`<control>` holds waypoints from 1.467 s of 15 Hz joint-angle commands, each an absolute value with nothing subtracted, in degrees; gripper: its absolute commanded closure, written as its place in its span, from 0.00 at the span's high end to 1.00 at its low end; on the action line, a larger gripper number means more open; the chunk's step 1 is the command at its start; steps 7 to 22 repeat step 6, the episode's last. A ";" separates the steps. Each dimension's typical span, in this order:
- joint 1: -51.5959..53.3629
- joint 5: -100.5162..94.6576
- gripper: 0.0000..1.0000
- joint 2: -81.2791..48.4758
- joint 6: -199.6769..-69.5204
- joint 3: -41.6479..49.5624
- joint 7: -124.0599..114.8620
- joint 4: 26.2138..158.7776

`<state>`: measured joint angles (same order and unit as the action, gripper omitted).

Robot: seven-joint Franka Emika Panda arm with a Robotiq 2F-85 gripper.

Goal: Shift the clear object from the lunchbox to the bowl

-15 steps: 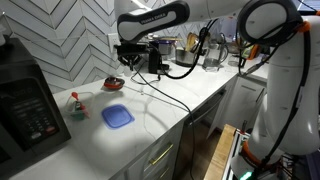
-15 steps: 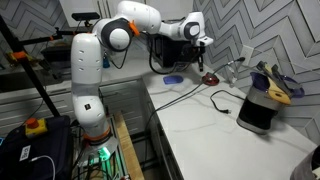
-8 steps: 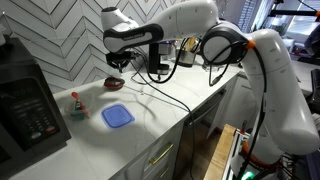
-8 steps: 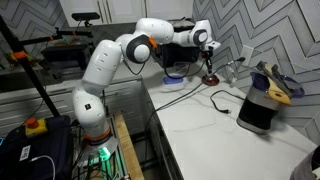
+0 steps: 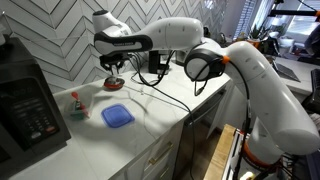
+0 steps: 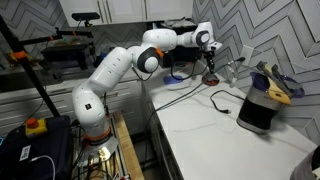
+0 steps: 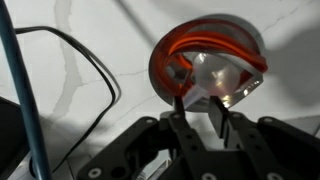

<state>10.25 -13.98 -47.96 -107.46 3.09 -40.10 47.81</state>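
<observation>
My gripper [image 5: 112,68] hangs just above the dark red-brown bowl [image 5: 114,85] near the tiled back wall; it shows in the other exterior view too [image 6: 210,63], over the bowl [image 6: 211,79]. In the wrist view the fingers [image 7: 200,100] are opening above the clear object [image 7: 216,76], a see-through glinting piece that shows over the bowl [image 7: 180,45] and overlaps its rim. The lunchbox [image 5: 77,109], see-through with green edging, sits left of the bowl with a small red piece [image 5: 73,98] at it.
A flat blue square lid [image 5: 117,116] lies in front of the bowl. A black appliance [image 5: 28,105] stands at the counter's left end. Black cables [image 7: 70,60] run across the white counter by the bowl. Bottles and clutter stand further along the counter.
The gripper has moved sideways along the back wall to a spot directly over the bowl. The bowl, lunchbox and blue lid have stayed put.
</observation>
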 commanded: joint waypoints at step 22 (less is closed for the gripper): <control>12.65 -13.62 0.78 -44.80 -103.74 -1.73 -30.78 41.64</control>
